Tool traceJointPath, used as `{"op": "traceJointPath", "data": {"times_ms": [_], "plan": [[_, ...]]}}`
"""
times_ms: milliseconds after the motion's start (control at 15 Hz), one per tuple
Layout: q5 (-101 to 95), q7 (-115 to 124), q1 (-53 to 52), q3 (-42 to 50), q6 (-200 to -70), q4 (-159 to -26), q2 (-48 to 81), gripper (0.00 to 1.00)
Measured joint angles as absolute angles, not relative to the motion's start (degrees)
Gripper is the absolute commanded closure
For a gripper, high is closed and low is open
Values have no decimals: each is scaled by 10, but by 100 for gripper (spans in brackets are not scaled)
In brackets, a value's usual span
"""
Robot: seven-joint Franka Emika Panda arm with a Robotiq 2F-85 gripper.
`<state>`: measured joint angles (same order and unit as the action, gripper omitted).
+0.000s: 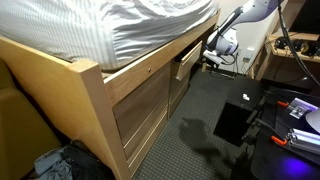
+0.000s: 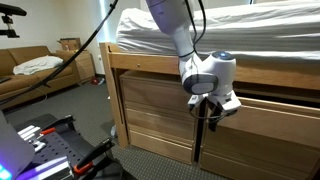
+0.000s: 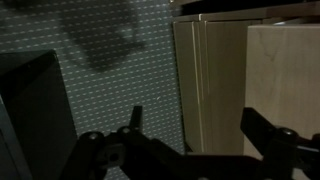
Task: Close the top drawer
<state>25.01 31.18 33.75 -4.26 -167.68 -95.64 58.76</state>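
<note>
The top drawer point(image 1: 186, 62) is a shallow light-wood drawer under the striped mattress, and it stands pulled out from the bed frame. It also shows in an exterior view point(image 2: 268, 116). Its inside is hidden. My gripper point(image 1: 214, 52) hangs at the drawer's outer front, fingers pointing down point(image 2: 207, 118). In the wrist view the gripper point(image 3: 195, 118) is open, and the pale edge of the drawer front point(image 3: 215, 70) lies at its right finger. I cannot tell whether a finger touches the wood.
The taller wood panels of the bed frame point(image 1: 140, 110) run below the drawer. A black box point(image 1: 232, 120) lies on the grey carpet. Desk equipment point(image 1: 300, 110) and cables stand nearby. A clothes pile point(image 1: 60, 165) lies by the bed corner. A couch point(image 2: 30, 70) stands behind.
</note>
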Motion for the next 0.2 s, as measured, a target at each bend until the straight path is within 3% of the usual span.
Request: {"op": "traceJointPath", "data": {"times_ms": [200], "plan": [[255, 312, 323, -23, -1662, -953, 587, 0]]}}
